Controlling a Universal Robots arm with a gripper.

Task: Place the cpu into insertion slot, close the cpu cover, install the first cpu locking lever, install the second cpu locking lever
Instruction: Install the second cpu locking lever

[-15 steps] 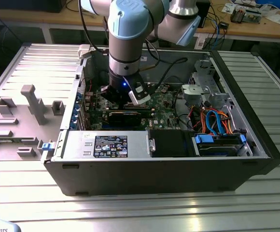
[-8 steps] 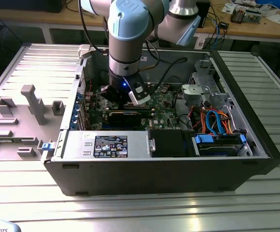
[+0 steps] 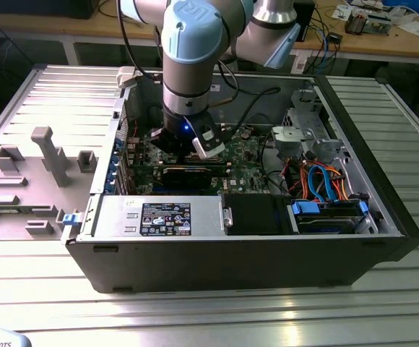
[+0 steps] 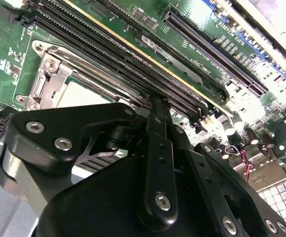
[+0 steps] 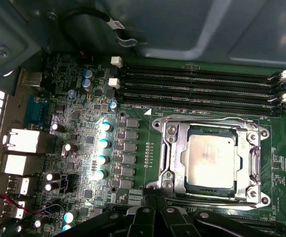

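CPU seated, cover down
Our gripper [image 5: 155, 210] hangs closed and empty just beside the insertion slot [image 5: 167, 148]; the cpu [image 5: 211, 160] lies under the cpu cover [image 5: 254, 163], light, fragile, edge-hold only.

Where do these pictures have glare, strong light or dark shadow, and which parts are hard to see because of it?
In the first wrist view, light glares off the cpu and the capacitors beside it; in the second wrist view, the gripper is a dark mass, and the corner past the motherboard is washed out white; in the exterior view, the computer case interior lies in shadow.
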